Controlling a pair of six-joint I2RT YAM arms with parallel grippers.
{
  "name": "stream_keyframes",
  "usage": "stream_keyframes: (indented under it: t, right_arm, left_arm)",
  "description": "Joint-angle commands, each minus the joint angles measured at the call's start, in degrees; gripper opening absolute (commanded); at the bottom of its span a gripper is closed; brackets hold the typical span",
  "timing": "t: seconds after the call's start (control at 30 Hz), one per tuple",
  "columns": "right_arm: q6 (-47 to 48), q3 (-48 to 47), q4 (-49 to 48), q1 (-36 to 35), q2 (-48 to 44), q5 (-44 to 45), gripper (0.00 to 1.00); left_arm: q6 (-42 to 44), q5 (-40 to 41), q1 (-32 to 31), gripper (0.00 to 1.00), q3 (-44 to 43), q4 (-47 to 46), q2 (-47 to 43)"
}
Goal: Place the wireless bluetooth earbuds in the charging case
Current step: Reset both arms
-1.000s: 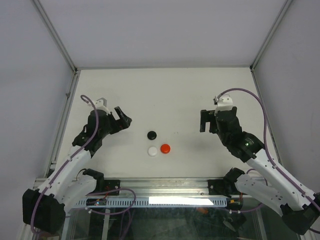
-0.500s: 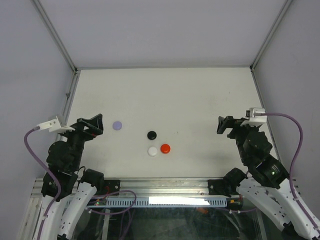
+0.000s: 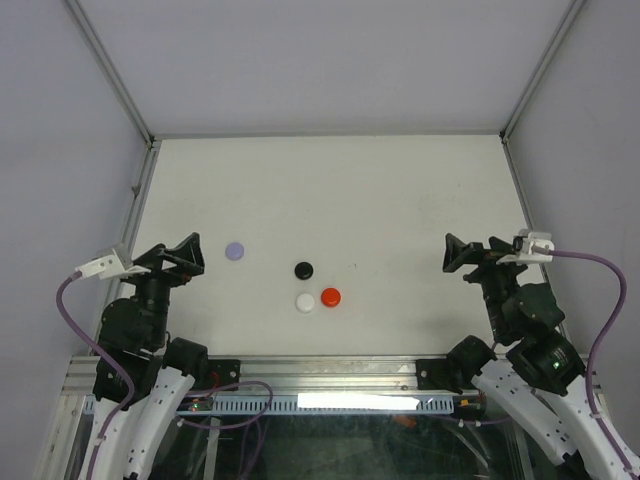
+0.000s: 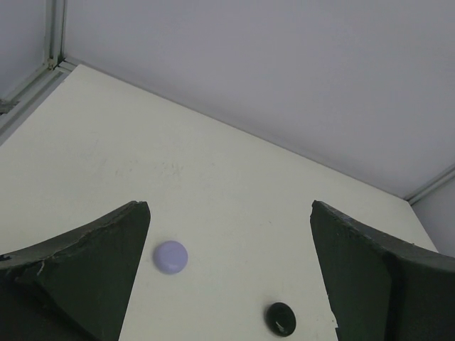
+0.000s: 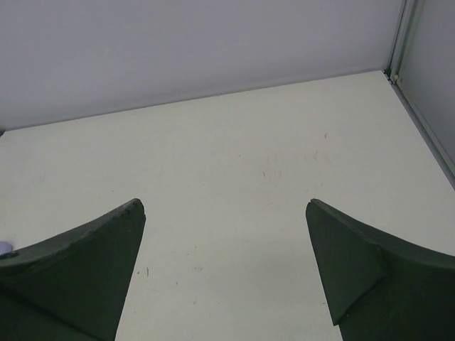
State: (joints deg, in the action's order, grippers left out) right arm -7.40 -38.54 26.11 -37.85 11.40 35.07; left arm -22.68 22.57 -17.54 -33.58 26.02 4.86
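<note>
Four small round closed cases lie on the white table (image 3: 330, 190): lavender (image 3: 235, 251), black (image 3: 304, 270), white (image 3: 305, 302) and red (image 3: 331, 297). No earbuds show in any view. My left gripper (image 3: 192, 253) is open and empty, drawn back near the table's left front, just left of the lavender case. In the left wrist view the lavender case (image 4: 170, 256) and black case (image 4: 281, 317) lie ahead, between the spread fingers (image 4: 92, 263). My right gripper (image 3: 453, 253) is open and empty at the right, and its wrist view shows only bare table between its fingers (image 5: 85, 256).
Metal frame rails run along the table's left edge (image 3: 135, 215) and right edge (image 3: 525, 215). Grey walls enclose the back and sides. A metal bar with the arm bases (image 3: 320, 375) runs along the near edge.
Both arms have drawn back toward the near edge and outward. The left gripper left the spot where the lavender case now shows. The black, white and red cases have not moved.
</note>
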Motion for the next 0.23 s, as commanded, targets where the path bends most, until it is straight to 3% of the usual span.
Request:
stream_keyframes:
  t: [0.0, 0.2]
  right_arm:
    - [1.2, -0.6, -3.1, 0.2, 0.1, -1.5, 0.99]
    - [1.3, -0.3, -3.7, 0.2, -0.5, -2.6, 0.99]
  left_arm:
    - [2.1, 1.1, 0.3, 0.99, -0.1, -5.4, 1.7]
    - [2.1, 1.0, 0.3, 0.99, 0.3, -5.8, 2.0]
